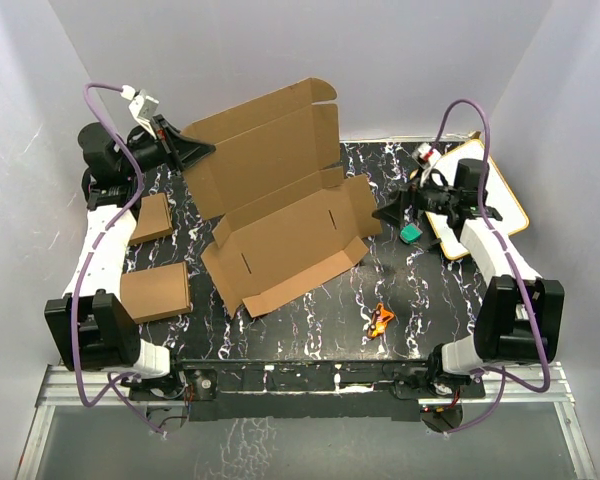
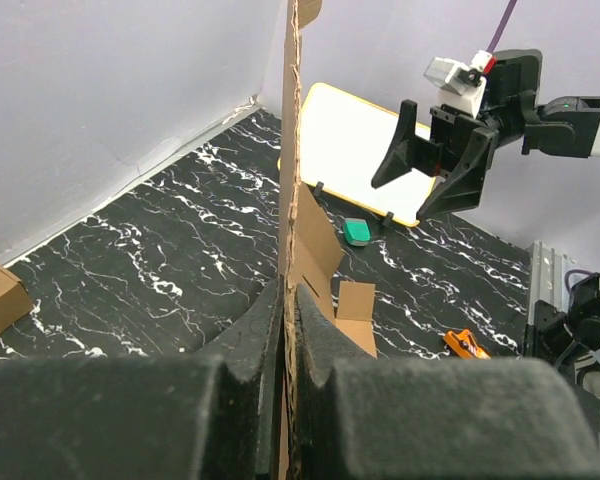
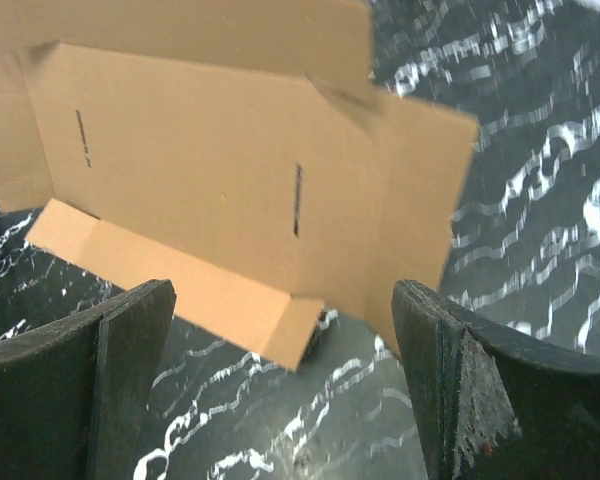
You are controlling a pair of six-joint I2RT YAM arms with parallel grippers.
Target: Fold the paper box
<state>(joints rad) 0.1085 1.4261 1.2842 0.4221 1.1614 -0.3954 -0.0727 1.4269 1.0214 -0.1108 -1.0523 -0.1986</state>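
The paper box [image 1: 290, 235] is a large brown cardboard sheet in the middle of the table. Its base is tilted up off the table and its rear panel [image 1: 265, 140] stands up, tilted back. My left gripper [image 1: 202, 150] is shut on the left edge of that raised panel. The left wrist view shows the cardboard [image 2: 292, 180] edge-on, pinched between the pads of the left gripper [image 2: 290, 300]. My right gripper [image 1: 386, 212] hovers open just off the sheet's right flap, touching nothing. In the right wrist view the right gripper [image 3: 283, 295] has its fingers wide apart, with the slotted base [image 3: 200, 150] ahead of them.
Two small ready-made cardboard boxes [image 1: 152, 218] [image 1: 157, 291] sit at the left. A white board with a tan rim [image 1: 502, 192] lies at the right under the right arm. A green object [image 1: 410, 233] lies beside it. An orange object [image 1: 381, 320] lies near the front.
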